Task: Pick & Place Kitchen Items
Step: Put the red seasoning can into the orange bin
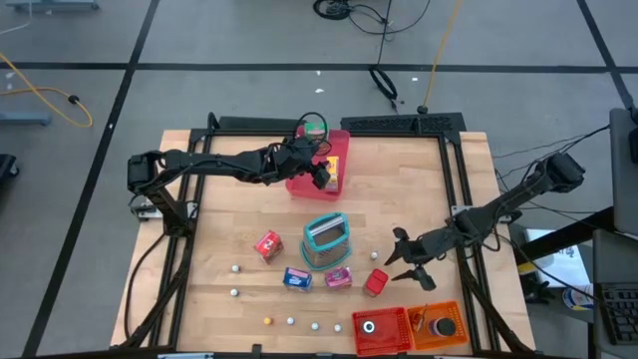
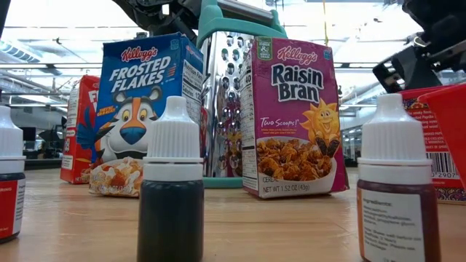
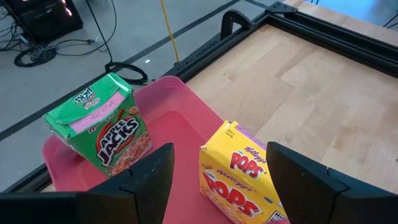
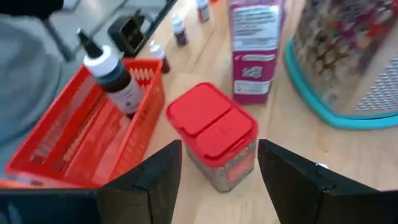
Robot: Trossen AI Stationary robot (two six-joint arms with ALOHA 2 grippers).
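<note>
glossy cardboard cereal boxes, a perforated shiny metal grater, matt wooden table.

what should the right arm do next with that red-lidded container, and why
Probably ease forward and down, then close. The right gripper hangs open just short of the red-lidded container, which stands upright and ungripped beside the red basket, lined up between the jaws.

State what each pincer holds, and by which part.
Nothing: left pincer open at the Pops box; right pincer open just short of the red-lidded jar.

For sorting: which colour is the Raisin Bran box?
Magenta Raisin Bran box, best in the low view.
</note>
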